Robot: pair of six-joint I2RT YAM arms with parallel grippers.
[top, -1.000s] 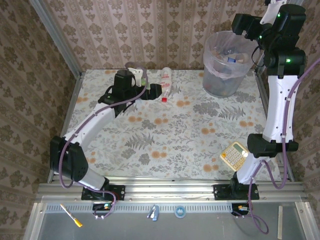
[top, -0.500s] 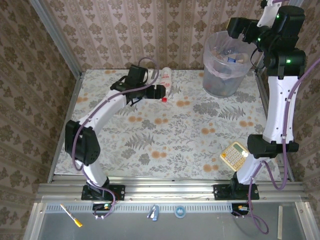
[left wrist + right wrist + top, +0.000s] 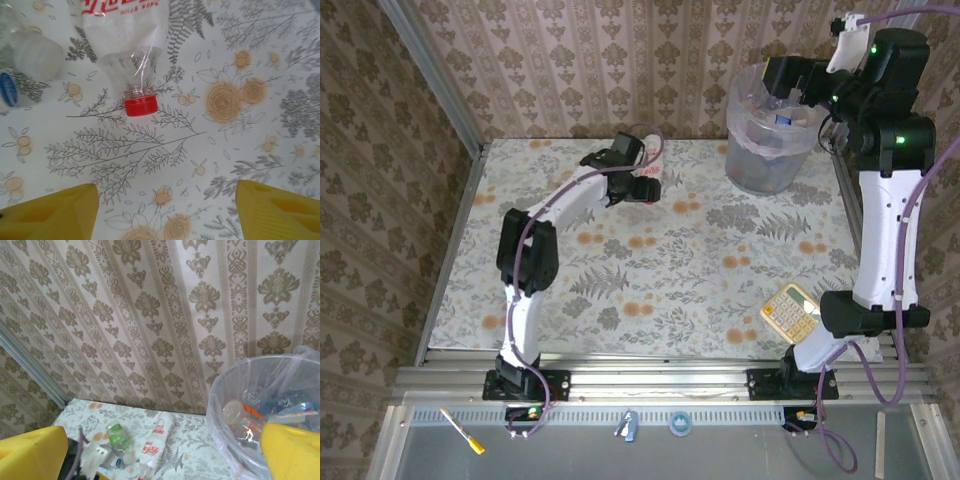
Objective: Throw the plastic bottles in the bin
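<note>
Top view overhead, left wrist close over table (image 3: 250,60), right wrist high facing wall (image 3: 150,315), all share table

A clear bottle (image 3: 131,45) of thin, crinkled, glossy plastic with a smooth red plastic cap (image 3: 141,106) lies on the tabletop (image 3: 225,140), whose flower-printed covering looks smooth and faintly shiny. The left claw (image 3: 165,205) has fingers (image 3: 50,212) of matt yellow plastic. The bin (image 3: 758,170) is translucent grey plastic, lined with a filmy bag (image 3: 300,356). The wall (image 3: 150,300) wears matt patterned paper.
</note>
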